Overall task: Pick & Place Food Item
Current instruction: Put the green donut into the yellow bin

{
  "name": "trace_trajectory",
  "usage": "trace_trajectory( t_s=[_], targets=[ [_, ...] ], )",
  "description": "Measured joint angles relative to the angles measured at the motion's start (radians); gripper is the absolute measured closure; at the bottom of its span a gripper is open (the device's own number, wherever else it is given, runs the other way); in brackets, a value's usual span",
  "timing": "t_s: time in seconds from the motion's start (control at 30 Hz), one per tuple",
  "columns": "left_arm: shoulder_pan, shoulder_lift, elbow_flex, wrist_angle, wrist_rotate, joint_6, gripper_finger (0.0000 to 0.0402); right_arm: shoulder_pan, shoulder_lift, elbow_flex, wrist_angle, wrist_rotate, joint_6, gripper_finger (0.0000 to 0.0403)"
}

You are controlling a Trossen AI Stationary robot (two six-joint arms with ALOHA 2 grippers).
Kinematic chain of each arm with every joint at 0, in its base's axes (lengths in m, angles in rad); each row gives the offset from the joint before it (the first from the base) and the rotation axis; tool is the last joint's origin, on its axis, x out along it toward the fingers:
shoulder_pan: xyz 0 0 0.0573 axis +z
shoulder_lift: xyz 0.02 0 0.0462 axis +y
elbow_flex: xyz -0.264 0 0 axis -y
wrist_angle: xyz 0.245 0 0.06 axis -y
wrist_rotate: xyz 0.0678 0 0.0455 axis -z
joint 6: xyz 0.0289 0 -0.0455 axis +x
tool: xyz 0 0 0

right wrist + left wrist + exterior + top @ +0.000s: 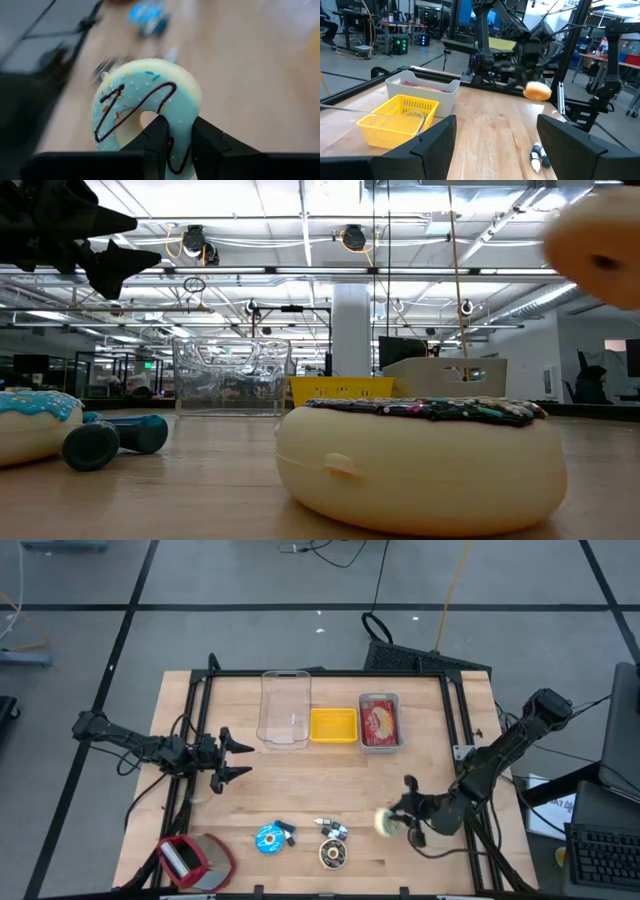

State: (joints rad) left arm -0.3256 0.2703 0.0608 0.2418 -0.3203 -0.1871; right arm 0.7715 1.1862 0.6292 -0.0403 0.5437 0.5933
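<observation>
Takes place on a light wooden table (pixel 330 780) inside a black frame. Keeps three containers in a row at the far side, probably as targets for placing: a clear plastic tub (pixel 285 710) at left, a yellow mesh basket (pixel 333 726) in the middle, a pale tray with red food (pixel 380 722) at right.

Parks the left gripper (pixel 243 760) at the left side, fingers spread wide and empty, well apart from the work. Likely waits there to leave the way free.

Clamps the right gripper (pixel 177 137) at the near right on a ring-shaped doughnut with pale cream body and light blue icing (pixel 147 107). Pinches one side of the ring, one finger through the hole, which looks a secure hold for a round thing. Carries it above the wood, clear of the table, near the right edge and well apart from the containers.

Shows thin dark drizzle lines and a few coloured sprinkles on the icing.

Leaves two more doughnuts on the near side: a blue-iced doughnut (pixel 270 838) and a dark-topped sprinkled doughnut (pixel 333 855).
</observation>
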Motion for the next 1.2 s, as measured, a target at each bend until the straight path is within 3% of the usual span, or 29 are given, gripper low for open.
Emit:
trace_trajectory(
  t_s=[0.17, 0.5, 0.63, 0.83, 0.97, 1.03, 1.2],
  targets=[
    [0.000, 0.000, 0.000, 0.035, 0.000, -0.001, 0.0128, -0.102, 0.000, 0.000, 0.108, 0.188, -0.212, 0.0349],
    [0.000, 0.000, 0.000, 0.122, -0.045, -0.008, 0.0128, -0.422, 0.000, 0.000, 0.150, 0.189, -0.344, 0.0351],
    [0.000, 0.000, 0.000, 0.182, -0.118, 0.007, 0.0128, -0.566, 0.010, 0.000, 0.198, 0.182, -0.356, 0.0351],
    [0.000, 0.000, 0.000, 0.214, -0.281, 0.028, 0.0128, -0.740, 0.066, 0.000, 0.413, -0.071, -0.495, 0.0351],
    [0.000, 0.000, 0.000, 0.210, -0.316, 0.028, 0.0126, -0.802, 0.131, 0.002, 0.562, -0.237, -0.526, 0.0351],
    [0.000, 0.000, 0.000, 0.212, -0.318, 0.027, 0.0127, -0.816, 0.164, 0.002, 0.617, -0.284, -0.530, 0.0351],
    [0.000, 0.000, 0.000, 0.213, -0.318, 0.015, 0.0126, -0.829, 0.231, 0.002, 0.718, -0.286, -0.531, 0.0351]
  ],
)
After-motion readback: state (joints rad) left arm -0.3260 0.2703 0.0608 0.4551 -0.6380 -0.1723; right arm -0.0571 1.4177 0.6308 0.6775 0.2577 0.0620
